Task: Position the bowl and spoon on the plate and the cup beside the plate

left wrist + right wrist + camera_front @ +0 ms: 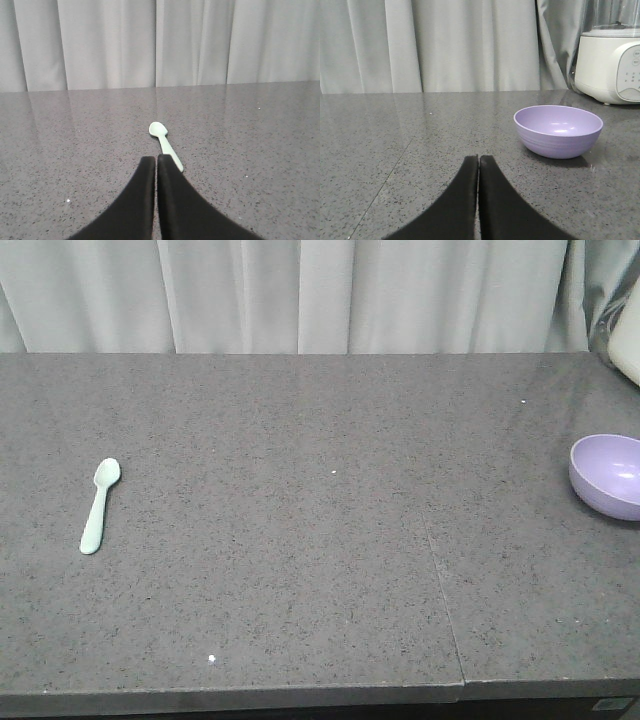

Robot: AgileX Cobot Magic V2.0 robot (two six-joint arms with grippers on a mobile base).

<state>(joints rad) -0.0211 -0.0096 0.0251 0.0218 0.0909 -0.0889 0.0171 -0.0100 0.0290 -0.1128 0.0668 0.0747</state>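
The pale mint spoon (101,505) lies flat on the grey counter at the left, scoop pointing away. In the left wrist view the spoon (164,138) lies just beyond my left gripper (156,158), whose black fingers are shut with nothing between them. The lavender bowl (608,475) stands upright at the counter's right edge, partly cut off. In the right wrist view the bowl (557,129) sits ahead and to the right of my right gripper (478,157), which is shut and empty. The plate and the cup are out of view. Neither gripper shows in the front view.
A white blender-like appliance (611,60) stands behind the bowl at the far right; its edge (627,340) shows in the front view. Grey curtains (300,295) hang behind the counter. A seam (440,585) crosses the countertop right of centre.
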